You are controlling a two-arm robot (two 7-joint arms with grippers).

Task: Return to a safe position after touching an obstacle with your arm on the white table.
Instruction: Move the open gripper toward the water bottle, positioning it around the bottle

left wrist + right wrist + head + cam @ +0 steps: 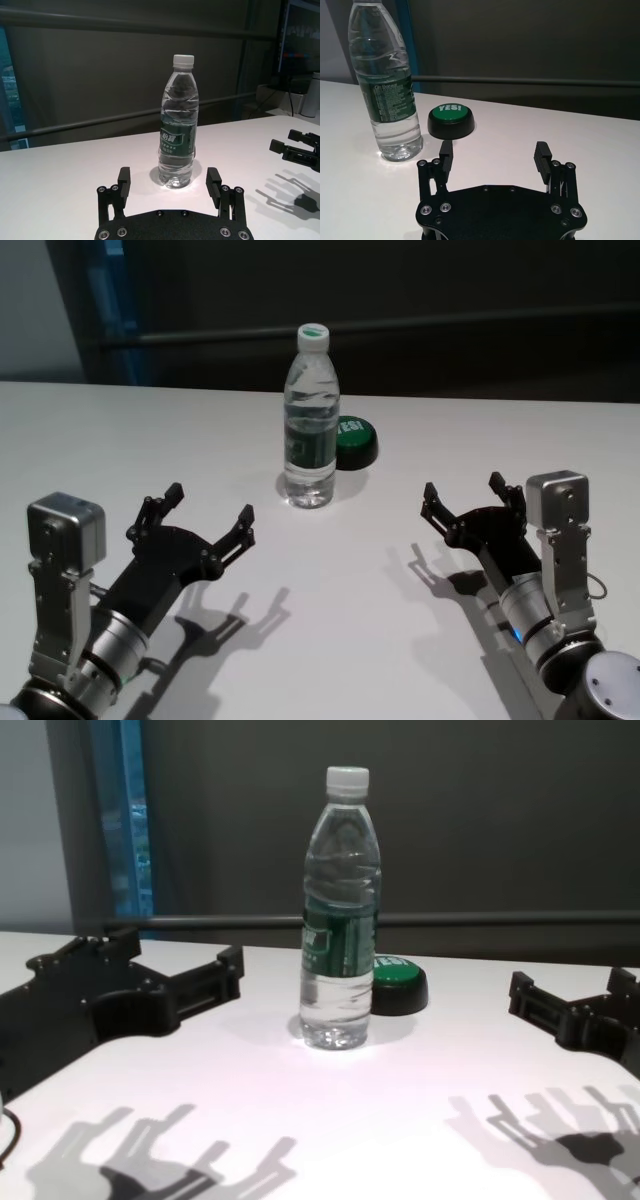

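Note:
The obstacle, a tall clear water bottle (310, 425) with a white cap and dark green label, stands upright mid-table on the white table (330, 580). It also shows in the left wrist view (178, 125), the right wrist view (386, 85) and the chest view (340, 910). My left gripper (210, 512) is open and empty, hovering near-left of the bottle, apart from it; its fingers (123, 184) frame the bottle from a short distance. My right gripper (468, 495) is open and empty, to the bottle's right, apart from it.
A low black button with a green "YES!" top (355, 442) sits just behind and right of the bottle, also in the right wrist view (451, 120) and the chest view (398, 985). A dark wall and rail run behind the table's far edge.

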